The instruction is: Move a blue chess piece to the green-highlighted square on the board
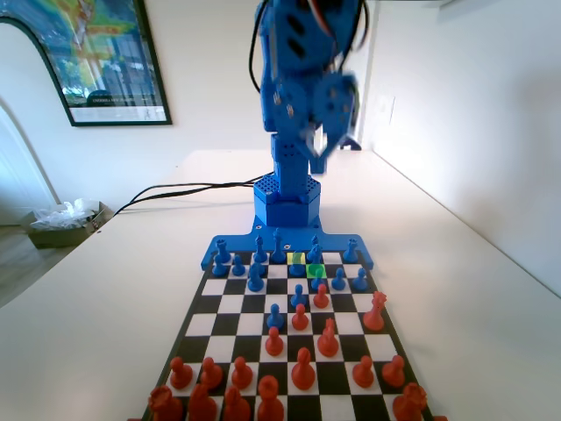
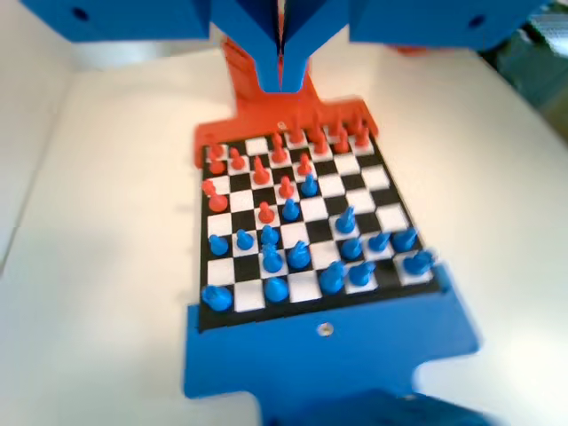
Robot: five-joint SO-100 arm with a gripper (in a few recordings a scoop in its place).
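Blue two-finger gripper (image 1: pixel 326 132) raised high above the arm base, well clear of the flat black-and-white chequered chessboard (image 1: pixel 203 323); motion-blurred in fixed view. Wrist view: jaws pressed together w/ no gap, nothing between them.

Green-highlighted square (image 1: pixel 316 270) sits in 2nd row from blue side, just beside a yellow-highlighted square (image 1: pixel 296 258). A small blue plastic piece (image 1: pixel 318 281) stands at the green square's near edge; can't tell whether it's on it.

Judgement: either move done w/ arm retracted, or not yet begun. Can't say which.

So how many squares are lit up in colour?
2. Yellow square near the board's far end; green square diagonally beside it, nearer and rightward, in the fixed view.
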